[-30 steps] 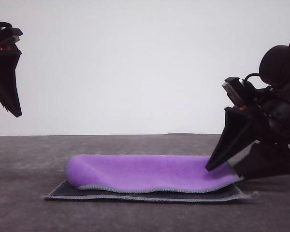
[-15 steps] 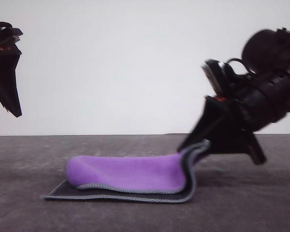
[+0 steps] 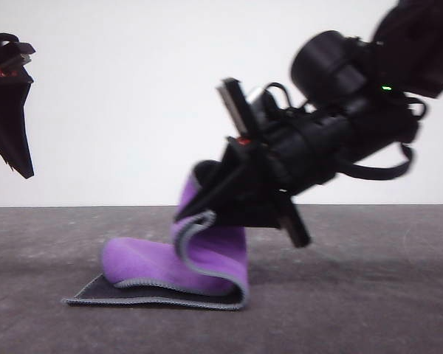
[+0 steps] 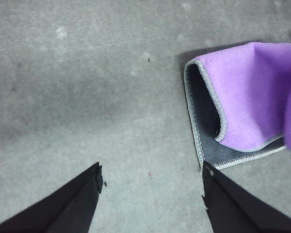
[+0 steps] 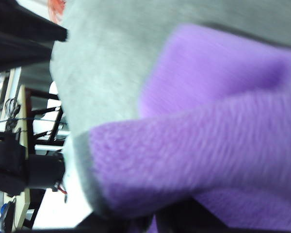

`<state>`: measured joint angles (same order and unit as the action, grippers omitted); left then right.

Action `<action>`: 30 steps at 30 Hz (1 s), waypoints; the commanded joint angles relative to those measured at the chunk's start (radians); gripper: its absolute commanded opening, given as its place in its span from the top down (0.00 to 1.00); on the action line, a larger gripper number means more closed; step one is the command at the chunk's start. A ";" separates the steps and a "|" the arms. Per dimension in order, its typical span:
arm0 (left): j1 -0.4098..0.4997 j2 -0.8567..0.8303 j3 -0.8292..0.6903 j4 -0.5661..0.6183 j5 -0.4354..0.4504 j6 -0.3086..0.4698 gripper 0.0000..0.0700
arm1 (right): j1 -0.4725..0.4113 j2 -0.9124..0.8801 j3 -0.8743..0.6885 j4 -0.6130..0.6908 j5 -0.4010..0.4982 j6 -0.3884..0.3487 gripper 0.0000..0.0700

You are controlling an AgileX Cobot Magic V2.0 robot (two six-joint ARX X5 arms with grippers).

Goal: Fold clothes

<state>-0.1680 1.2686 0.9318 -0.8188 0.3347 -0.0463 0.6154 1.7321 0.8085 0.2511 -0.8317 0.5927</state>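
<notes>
The cloth lies on the grey table, already folded once: its dark charcoal face is down and its bright purple face up, with grey stitched edging. The right claw is clamped on the cloth's right end, which it holds raised over the middle so the cloth curls. The left claw hangs spread wide, holding nothing, above the table left of the cloth.

Worktop was a matte grey, slightly mottled surface. One cloth lay on it w/ dark grey face down, purple face up, its right part raised clear of the worktop; left end rolled over.
</notes>
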 commanded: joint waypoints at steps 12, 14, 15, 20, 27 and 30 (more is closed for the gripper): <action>-0.002 0.008 0.009 0.004 -0.001 -0.006 0.43 | 0.063 0.067 0.094 0.010 0.027 0.028 0.99; -0.002 0.008 0.009 0.004 -0.001 -0.006 0.43 | 0.063 0.067 0.094 0.009 0.023 0.027 0.93; -0.002 0.008 0.009 0.004 -0.001 -0.006 0.43 | 0.063 0.067 0.094 0.010 0.018 0.025 0.85; -0.002 0.008 0.009 0.004 -0.001 -0.006 0.43 | 0.063 0.067 0.094 0.009 -0.008 0.025 0.45; -0.002 0.008 0.009 0.004 -0.001 -0.006 0.43 | 0.063 0.067 0.094 0.009 -0.013 0.024 0.45; -0.002 0.008 0.009 0.005 -0.001 -0.006 0.43 | 0.063 0.067 0.094 0.010 -0.038 0.023 0.44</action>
<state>-0.1680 1.2686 0.9318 -0.8188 0.3347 -0.0463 0.6685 1.7804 0.8822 0.2516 -0.8598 0.6109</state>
